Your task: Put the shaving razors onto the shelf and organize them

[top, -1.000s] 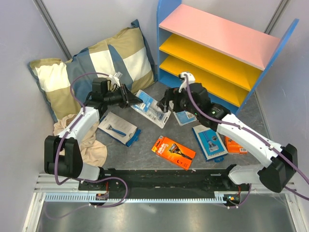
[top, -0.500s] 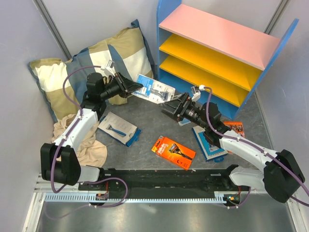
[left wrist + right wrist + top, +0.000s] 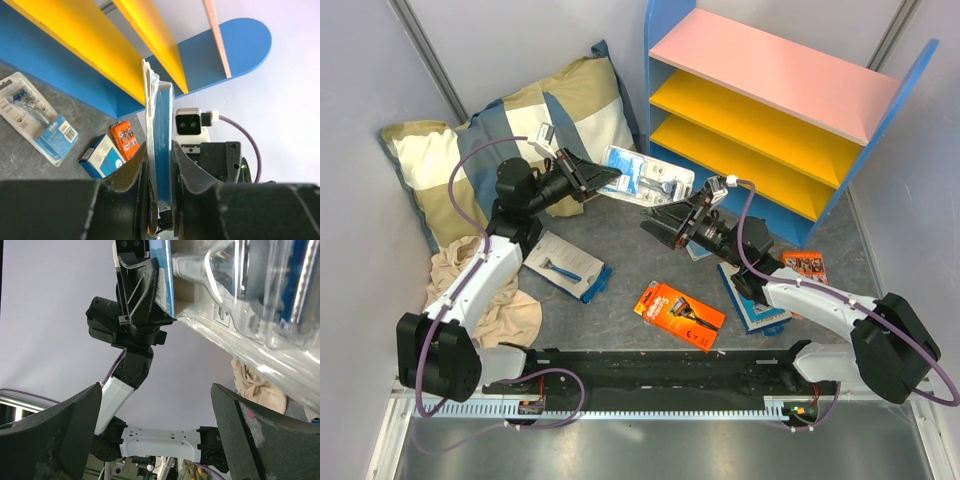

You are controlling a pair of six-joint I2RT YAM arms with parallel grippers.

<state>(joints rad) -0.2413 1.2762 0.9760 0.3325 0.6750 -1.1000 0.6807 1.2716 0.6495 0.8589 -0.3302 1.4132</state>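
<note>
My left gripper (image 3: 610,181) is shut on one end of a clear blister razor pack (image 3: 648,180) and holds it in the air, in front of the shelf's (image 3: 760,75) lower yellow boards. In the left wrist view the pack (image 3: 161,125) stands edge-on between the closed fingers (image 3: 131,175). My right gripper (image 3: 655,221) is open and empty just below the pack, pointing up at it. The right wrist view shows the pack (image 3: 245,300) above its spread fingers (image 3: 55,430). Other razor packs lie on the floor: a blue-white pack (image 3: 565,266), an orange box (image 3: 680,314), a blue box (image 3: 752,296), a small orange box (image 3: 806,265).
A checked pillow (image 3: 520,125) leans in the back left corner, with a beige cloth (image 3: 505,305) in front of it. Another blister pack (image 3: 40,117) lies on the floor by the shelf's blue base (image 3: 45,65). Grey walls close in both sides.
My left gripper has raised the blister pack higher. My right gripper has risen a little and now points up at it.
</note>
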